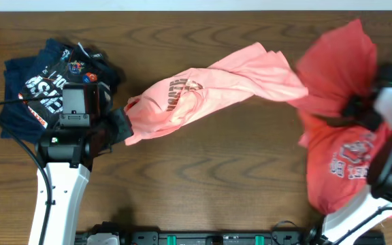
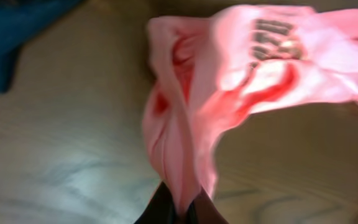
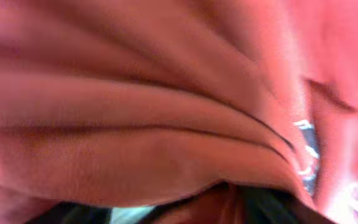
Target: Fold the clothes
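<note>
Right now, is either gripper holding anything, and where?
The left gripper pinches a bunched edge of the pink shirt. The right gripper is buried in the red shirt; its hold cannot be told.

A dark brown wood-grain table [image 1: 250, 170] fills the view, with a pale strip [image 1: 182, 3] along its far edge and a black rail [image 1: 203, 239] along the near one.

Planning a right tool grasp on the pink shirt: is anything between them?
Yes: the coral-red shirt is bunched around the right tool, filling its wrist view, between it and the pink shirt.
</note>
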Tool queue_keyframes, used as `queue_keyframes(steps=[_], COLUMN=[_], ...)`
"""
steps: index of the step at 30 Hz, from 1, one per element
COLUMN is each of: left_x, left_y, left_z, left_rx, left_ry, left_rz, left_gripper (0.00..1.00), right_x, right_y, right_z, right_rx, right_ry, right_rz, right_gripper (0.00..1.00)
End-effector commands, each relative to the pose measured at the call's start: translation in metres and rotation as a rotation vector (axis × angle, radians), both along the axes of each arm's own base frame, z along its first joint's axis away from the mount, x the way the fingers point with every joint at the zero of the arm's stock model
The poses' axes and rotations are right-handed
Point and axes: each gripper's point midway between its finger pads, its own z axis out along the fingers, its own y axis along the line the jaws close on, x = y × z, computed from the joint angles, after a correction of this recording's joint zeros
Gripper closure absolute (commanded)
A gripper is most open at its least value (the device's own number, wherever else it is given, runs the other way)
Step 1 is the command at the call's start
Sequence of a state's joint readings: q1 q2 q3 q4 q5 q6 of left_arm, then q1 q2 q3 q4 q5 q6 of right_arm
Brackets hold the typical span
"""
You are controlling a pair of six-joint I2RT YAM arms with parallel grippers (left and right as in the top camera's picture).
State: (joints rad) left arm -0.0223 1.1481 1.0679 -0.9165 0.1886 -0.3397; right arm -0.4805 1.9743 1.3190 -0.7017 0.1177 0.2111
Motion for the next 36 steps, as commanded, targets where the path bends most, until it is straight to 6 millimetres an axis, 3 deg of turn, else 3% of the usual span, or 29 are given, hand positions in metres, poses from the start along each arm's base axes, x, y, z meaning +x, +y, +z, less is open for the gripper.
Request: queue_keyframes(steps=[1, 3, 7, 8, 10, 17, 23, 26, 31, 36], left_x=[-0.006, -0.008, -0.003, -0.001, 0.003, 0.012, 0.013, 0.013, 0.013, 0.013], left_y=[0.021, 0.022, 0.022, 0.022, 0.022, 0.022, 0.022, 0.022, 0.022, 0.022], left_z=[-0.011, -0.015, -0.018, -0.019, -0.02, -0.025, -0.03, -0.031, -0.031, -0.031], left_rx=[0.11, 0.118, 0.118, 0.118, 0.118, 0.118, 0.118, 0.118, 0.118, 0.118], left_ry=[0.049, 0.063, 0.065, 0.064, 0.059, 0.056, 0.073, 0.077, 0.076, 0.076], left_rz=[0.042, 0.045, 0.045, 0.045, 0.046, 0.046, 0.045, 0.045, 0.045, 0.045], left_gripper=[0.93, 0.93, 0.83, 0.75, 0.73, 0.73, 0.72, 0.72, 0.72, 0.72], right_x=[0.013, 0.032, 0.065, 0.068, 0.072, 0.065, 0.069, 0.074, 0.083, 0.079], right_y=[-0.032, -0.022, 0.033, 0.049, 0.081, 0.185, 0.237, 0.25, 0.254, 0.258], right_z=[0.034, 0.056, 0.103, 0.107, 0.105, 0.056, 0.013, 0.0, -0.022, -0.048], right_rx=[0.103, 0.256, 0.487, 0.501, 0.511, 0.435, 0.383, 0.377, 0.351, 0.377], right_ry=[-0.155, -0.286, -0.478, -0.478, -0.436, -0.181, -0.119, -0.123, -0.122, -0.076], right_rz=[-0.112, -0.046, 0.208, 0.268, 0.371, 0.565, 0.501, 0.458, 0.356, 0.258], right_gripper=[0.3, 0.27, 0.18, 0.16, 0.12, 0.09, 0.12, 0.13, 0.14, 0.2])
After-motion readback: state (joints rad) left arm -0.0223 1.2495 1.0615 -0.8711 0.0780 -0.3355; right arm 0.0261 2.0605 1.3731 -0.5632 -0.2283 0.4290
